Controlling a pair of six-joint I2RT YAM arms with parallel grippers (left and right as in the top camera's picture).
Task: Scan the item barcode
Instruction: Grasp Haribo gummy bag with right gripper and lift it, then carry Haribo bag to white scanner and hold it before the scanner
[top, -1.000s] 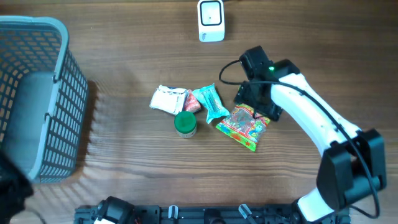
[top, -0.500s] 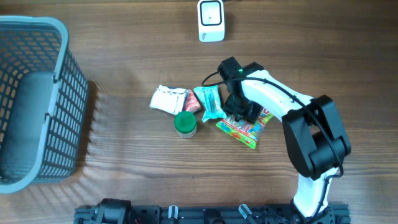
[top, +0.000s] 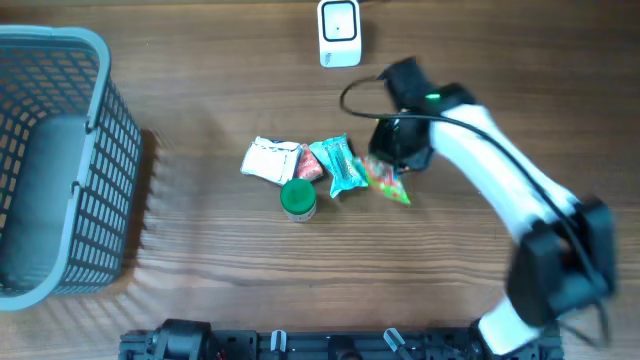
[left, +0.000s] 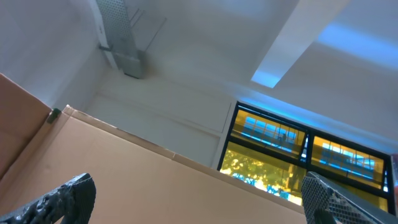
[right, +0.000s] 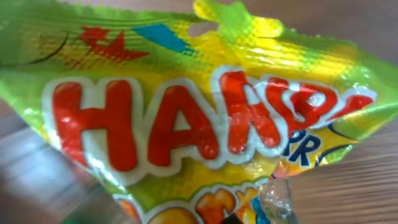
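Note:
A green and yellow candy bag with red letters hangs crumpled just right of the other items on the table. My right gripper is shut on its upper edge. In the right wrist view the candy bag fills the frame, close up and tilted. The white barcode scanner stands at the table's far edge, apart from the bag. My left gripper does not show in the overhead view; in its own view it is open, pointing up at a ceiling, with nothing between its fingers.
A white packet, a teal packet and a green-lidded jar lie together mid-table, left of the bag. A grey mesh basket stands at the left edge.
My right gripper has closed on the candy bag and pulled it up off its flat spot; the bag now looks bunched. The right arm has swung back to the right.

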